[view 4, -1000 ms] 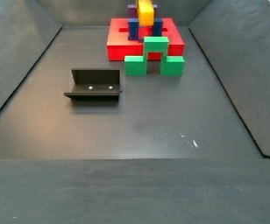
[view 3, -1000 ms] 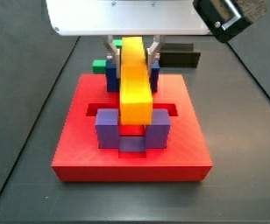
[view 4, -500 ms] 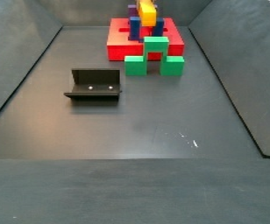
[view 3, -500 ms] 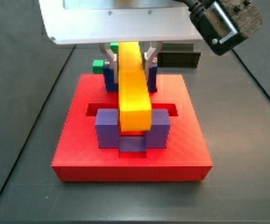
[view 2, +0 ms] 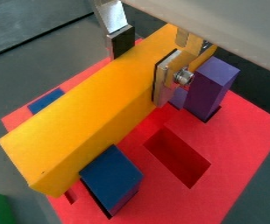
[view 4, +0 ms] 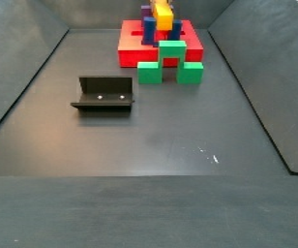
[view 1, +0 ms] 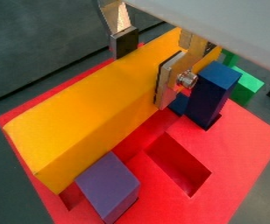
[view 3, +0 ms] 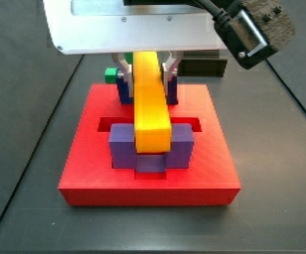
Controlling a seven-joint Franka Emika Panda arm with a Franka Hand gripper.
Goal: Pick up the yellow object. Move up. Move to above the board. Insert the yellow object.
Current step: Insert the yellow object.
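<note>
Wrist views — gripper (view 1: pixel 149 59) clamped on yellow object (view 1: pixel 90 118), bar level over red board (view 1: pixel 237 153), near blue post (view 1: pixel 211 92)

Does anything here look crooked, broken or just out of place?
Nothing looks broken. The yellow object, clamped in the gripper over the board, is held about level.
</note>
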